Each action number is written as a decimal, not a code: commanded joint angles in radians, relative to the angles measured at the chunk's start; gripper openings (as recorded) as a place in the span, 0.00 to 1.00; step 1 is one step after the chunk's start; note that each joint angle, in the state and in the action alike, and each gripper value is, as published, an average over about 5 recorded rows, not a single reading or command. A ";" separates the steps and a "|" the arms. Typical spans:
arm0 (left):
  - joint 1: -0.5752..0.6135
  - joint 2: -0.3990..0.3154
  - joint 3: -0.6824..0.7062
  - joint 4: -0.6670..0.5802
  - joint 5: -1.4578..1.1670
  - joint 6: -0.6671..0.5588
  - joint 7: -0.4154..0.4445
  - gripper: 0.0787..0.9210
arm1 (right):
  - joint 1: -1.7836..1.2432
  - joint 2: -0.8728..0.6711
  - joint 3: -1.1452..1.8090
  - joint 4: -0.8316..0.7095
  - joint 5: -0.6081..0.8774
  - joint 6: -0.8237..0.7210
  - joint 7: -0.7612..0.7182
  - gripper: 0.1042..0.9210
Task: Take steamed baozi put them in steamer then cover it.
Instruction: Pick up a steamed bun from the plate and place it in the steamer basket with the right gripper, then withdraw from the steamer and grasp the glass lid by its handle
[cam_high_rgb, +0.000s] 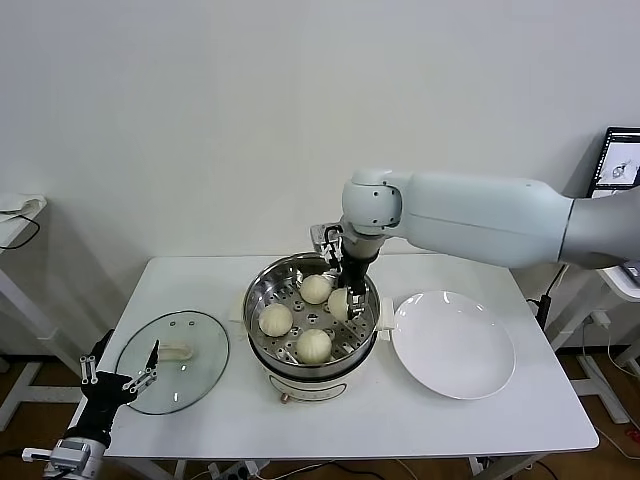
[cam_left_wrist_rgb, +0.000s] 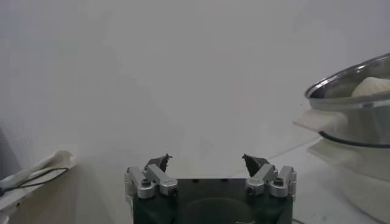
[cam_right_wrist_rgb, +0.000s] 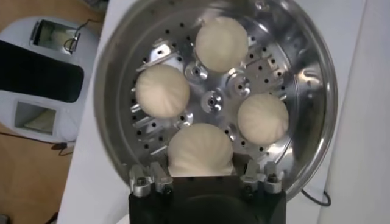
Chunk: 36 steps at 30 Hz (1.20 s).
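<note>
Steel steamer (cam_high_rgb: 262, 290) holding four baozi (cam_high_rgb: 276, 319), right claw (cam_high_rgb: 346, 290) grasping one, left claw (cam_high_rgb: 120, 372) released beside cover (cam_high_rgb: 205, 365), plate (cam_high_rgb: 453, 345) nearby

Four baozi (cam_high_rgb: 276, 319) (all in the pot), one steamer (cam_high_rgb: 262, 290), one cover (cam_high_rgb: 173, 361), one plate (cam_high_rgb: 453, 344)

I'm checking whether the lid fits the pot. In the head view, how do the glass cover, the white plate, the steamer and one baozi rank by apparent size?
1. steamer, widest
2. white plate and glass cover: they look about alike, and the cover lies nearer the camera, so I won't rank them
3. baozi, far the smallest
</note>
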 joint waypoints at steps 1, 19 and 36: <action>-0.003 0.001 0.000 0.006 0.000 0.002 0.000 0.88 | -0.072 0.025 0.014 -0.050 -0.057 0.000 -0.004 0.72; -0.001 -0.003 0.007 0.003 0.002 0.003 -0.003 0.88 | -0.062 -0.026 0.044 -0.026 -0.058 0.015 -0.010 0.86; 0.019 -0.002 0.035 -0.056 0.020 0.009 -0.018 0.88 | -0.202 -0.463 0.544 0.116 0.010 0.056 -0.024 0.88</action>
